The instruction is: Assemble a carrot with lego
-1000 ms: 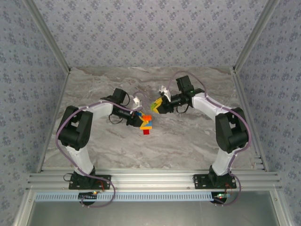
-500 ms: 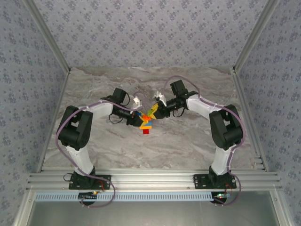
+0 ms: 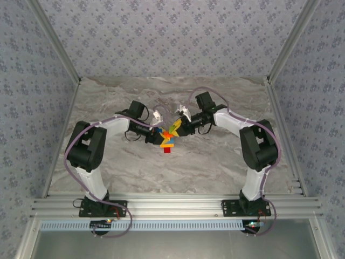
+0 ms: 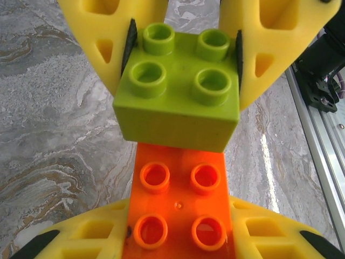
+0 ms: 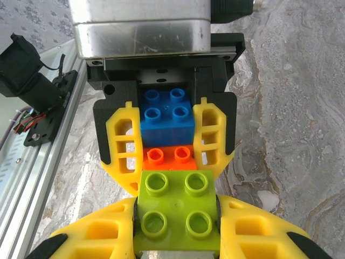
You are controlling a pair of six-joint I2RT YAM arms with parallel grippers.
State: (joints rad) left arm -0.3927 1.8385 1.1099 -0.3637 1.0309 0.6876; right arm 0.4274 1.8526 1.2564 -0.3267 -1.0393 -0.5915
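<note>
- At the middle of the table (image 3: 215,162), the left gripper (image 3: 160,138) is closed on the carrot (image 5: 166,121), an orange-and-blue stack.
- A red brick (image 3: 167,151) is seen just beside that stack; whether they touch cannot be told.
- A lime green brick (image 4: 180,102) is clamped by the right gripper (image 3: 176,129) and is touching the stack's orange end.

My overhead camera sits high behind both arm bases, looking down and forward over the whole marble table (image 3: 215,167) from far off. My left wrist camera looks out along the left gripper (image 4: 180,226), very close, facing the right gripper (image 4: 182,81). My right wrist camera faces back the opposite way, equally close. Both wrist views share the green brick (image 4: 180,105) and orange brick (image 4: 180,205); the overhead view holds that meeting point mid-table.
</note>
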